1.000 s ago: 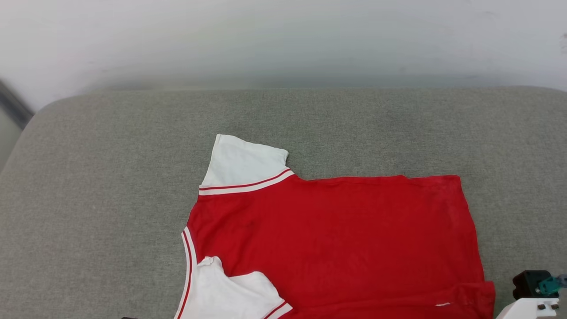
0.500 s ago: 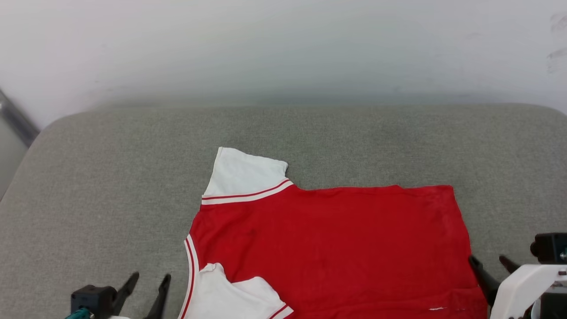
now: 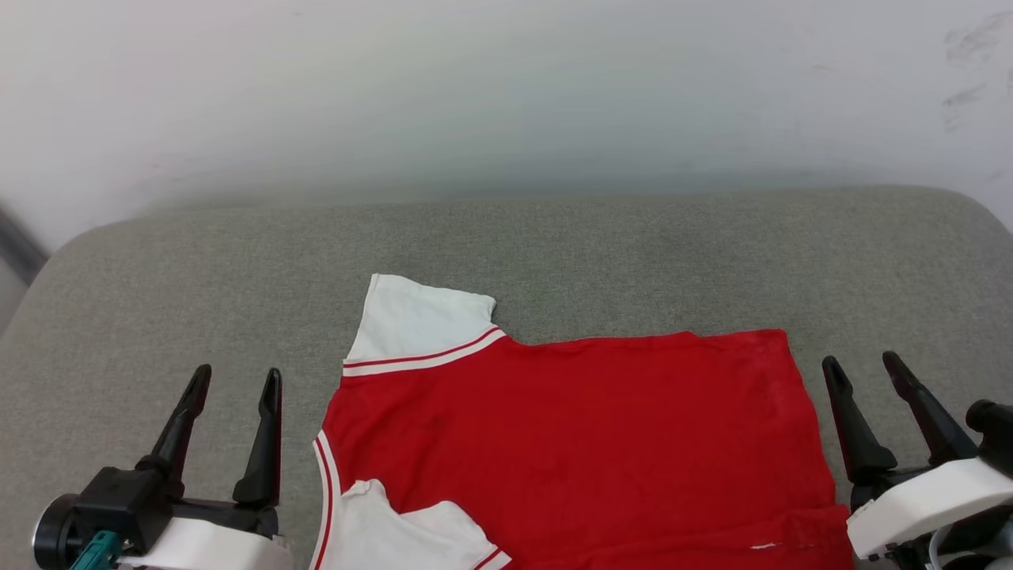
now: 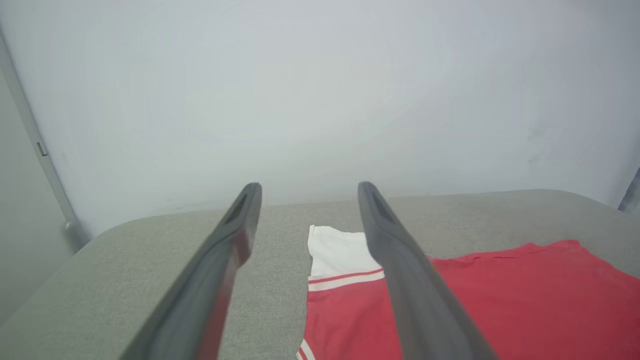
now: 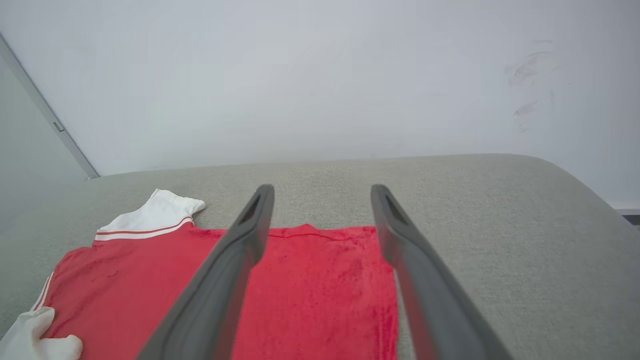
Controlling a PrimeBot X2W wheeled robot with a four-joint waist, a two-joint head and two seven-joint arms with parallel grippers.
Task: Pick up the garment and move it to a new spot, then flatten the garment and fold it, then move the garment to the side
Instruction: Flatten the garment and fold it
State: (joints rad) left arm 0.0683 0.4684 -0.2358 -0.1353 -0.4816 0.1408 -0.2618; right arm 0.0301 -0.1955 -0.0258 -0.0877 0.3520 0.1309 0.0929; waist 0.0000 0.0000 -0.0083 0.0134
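The garment (image 3: 570,443) is a red shirt with white sleeves and striped trim, lying flat on the grey cushion, its collar toward my left. One white sleeve (image 3: 415,326) points away from me; the other is folded over the near edge. My left gripper (image 3: 235,381) stands open just left of the collar, nothing between its fingers. My right gripper (image 3: 861,366) stands open beside the hem on the right, also empty. The left wrist view shows the garment (image 4: 500,305) past my open left gripper (image 4: 305,192). In the right wrist view the garment (image 5: 310,295) lies under my open right gripper (image 5: 322,195).
The grey upholstered cushion (image 3: 554,245) runs wide, with rounded far corners and bare fabric behind and to both sides of the shirt. A pale wall (image 3: 506,87) rises right behind it. A dark strip (image 3: 16,245) shows at the far left.
Both grippers have risen into the head view beside the shirt and opened wide. The camera has shifted a little; the shirt lies still.
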